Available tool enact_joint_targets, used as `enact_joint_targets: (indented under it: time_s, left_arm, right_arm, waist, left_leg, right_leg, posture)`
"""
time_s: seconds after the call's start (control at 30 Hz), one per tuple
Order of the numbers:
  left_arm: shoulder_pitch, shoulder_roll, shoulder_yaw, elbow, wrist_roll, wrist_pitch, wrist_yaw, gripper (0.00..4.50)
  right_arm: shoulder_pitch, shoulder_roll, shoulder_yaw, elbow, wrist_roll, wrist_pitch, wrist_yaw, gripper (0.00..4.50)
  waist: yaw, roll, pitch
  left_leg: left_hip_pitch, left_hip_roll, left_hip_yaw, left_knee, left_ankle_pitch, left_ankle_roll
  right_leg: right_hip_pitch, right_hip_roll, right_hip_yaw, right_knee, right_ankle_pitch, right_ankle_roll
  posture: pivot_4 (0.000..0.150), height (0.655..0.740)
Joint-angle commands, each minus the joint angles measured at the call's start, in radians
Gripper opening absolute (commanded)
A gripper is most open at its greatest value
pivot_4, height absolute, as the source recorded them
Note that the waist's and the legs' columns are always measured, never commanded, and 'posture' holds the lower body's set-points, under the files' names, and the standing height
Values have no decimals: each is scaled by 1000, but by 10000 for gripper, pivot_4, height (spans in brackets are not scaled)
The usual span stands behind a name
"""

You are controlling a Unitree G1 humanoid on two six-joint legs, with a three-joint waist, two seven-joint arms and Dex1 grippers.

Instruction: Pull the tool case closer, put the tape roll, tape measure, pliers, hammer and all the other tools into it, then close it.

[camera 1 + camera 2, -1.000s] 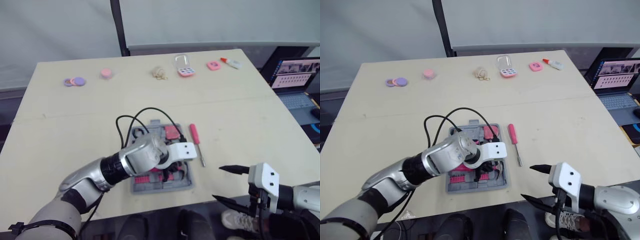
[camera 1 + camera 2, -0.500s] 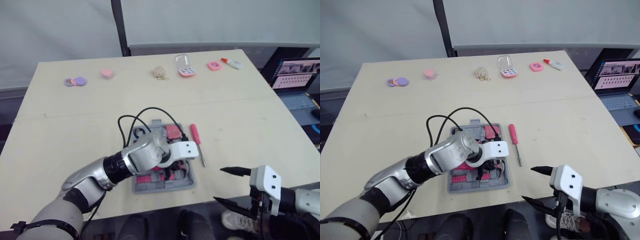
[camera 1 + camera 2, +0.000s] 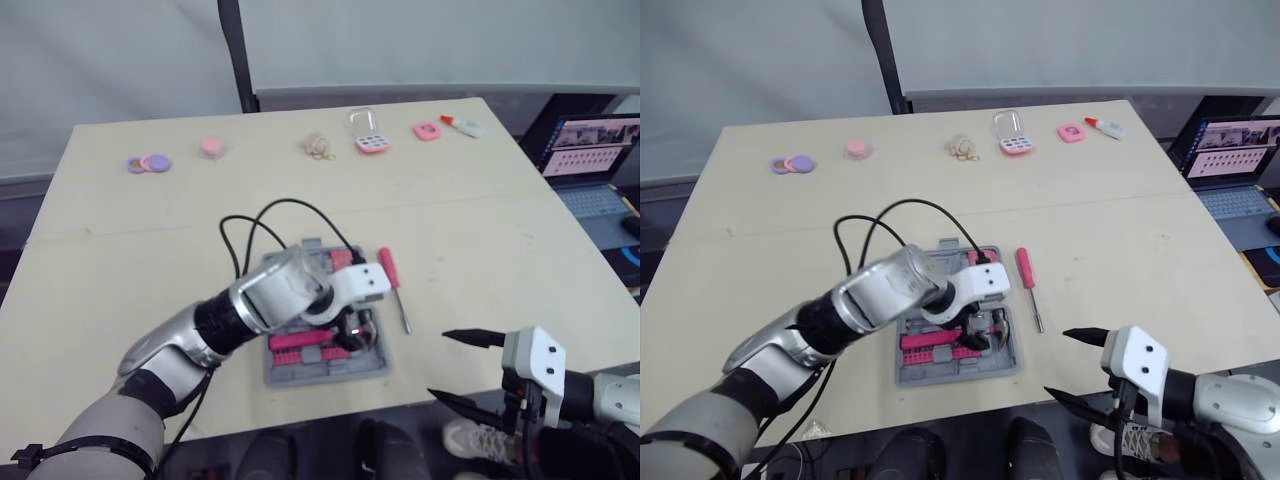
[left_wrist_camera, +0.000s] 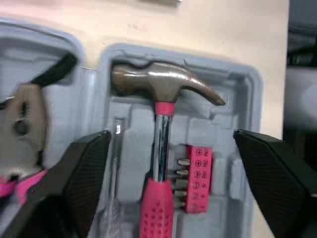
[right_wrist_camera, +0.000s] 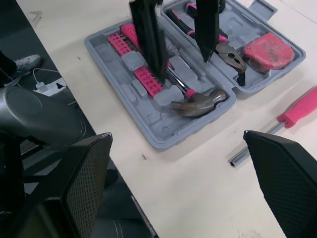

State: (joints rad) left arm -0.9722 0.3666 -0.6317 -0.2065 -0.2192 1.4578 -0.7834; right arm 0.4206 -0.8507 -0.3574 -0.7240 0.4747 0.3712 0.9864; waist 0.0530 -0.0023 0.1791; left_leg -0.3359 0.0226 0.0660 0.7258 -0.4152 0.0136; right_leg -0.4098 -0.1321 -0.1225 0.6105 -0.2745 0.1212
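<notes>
One tool is out for sure: the pink screwdriver (image 3: 394, 290) lies on the counter (image 3: 500, 230), just beside the tool case (image 3: 330, 372), at its 3 o'clock. The tool case lies open at the counter's 6 o'clock side, near the edge. The hammer (image 4: 163, 87), the pliers (image 5: 228, 49) and the red tape measure (image 5: 267, 49) lie in their beds inside it.

I think most of the job is done. The screwdriver must go in, and then the lid must shut.

The left claw (image 4: 172, 134) hangs over the hammer, spread wide, with nothing in it. The right claw (image 3: 437, 363) is at the case's 4 o'clock, by the counter's edge, also spread wide and empty.

The left arm covers part of the case. Small things (image 3: 212, 146) line the counter's 12 o'clock edge, too small to name.
</notes>
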Motion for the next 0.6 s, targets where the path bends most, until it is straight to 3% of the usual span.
enact_joint_targets:
  time_s: [0.03,0.2,0.23,0.3,0.53,0.6]
  left_arm:
    - [74,-27,189,-73,-63,-24,23,42722]
    - [266,22,386,-118,-129,-305,-17,42722]
    - [295,36,411,-113,-135,-330,-18,40395]
    - [356,80,437,-109,-146,-396,-43,35270]
    - [522,158,447,-47,-116,-648,-89,451]
    - [577,173,429,-39,-90,-752,-106,451]
  right_arm:
    - [-7,-4,-10,-13,19,-11,12,45000]
    - [-22,-5,-5,-8,16,-9,12,45000]
    - [-25,-6,-4,-7,16,-8,12,45000]
    - [-28,-9,-4,-3,16,-8,14,45000]
    - [-43,-13,-1,6,16,-8,19,45000]
    - [-46,-13,-1,8,17,-8,21,45000]
  waist:
    - [-1,0,0]
    - [-5,0,0]
    - [-5,0,0]
    - [-6,0,0]
    - [0,1,0]
    - [-4,1,0]
  left_leg:
    - [0,0,0,0,0,0]
    - [0,1,0,0,0,0]
    - [0,1,0,0,0,0]
    - [1,1,0,0,0,0]
    - [0,-1,0,0,0,0]
    - [1,-1,0,0,0,0]
  right_leg:
    - [0,0,0,0,0,0]
    - [0,0,0,0,0,0]
    - [0,1,-1,0,0,0]
    - [0,0,0,0,0,0]
    - [1,-1,0,-1,0,1]
    - [0,-1,0,-1,0,1]
  posture:
    - [1500,7287]
    - [1500,7287]
    - [1500,7287]
    - [1500,7287]
    - [1500,7287]
    - [1500,7287]
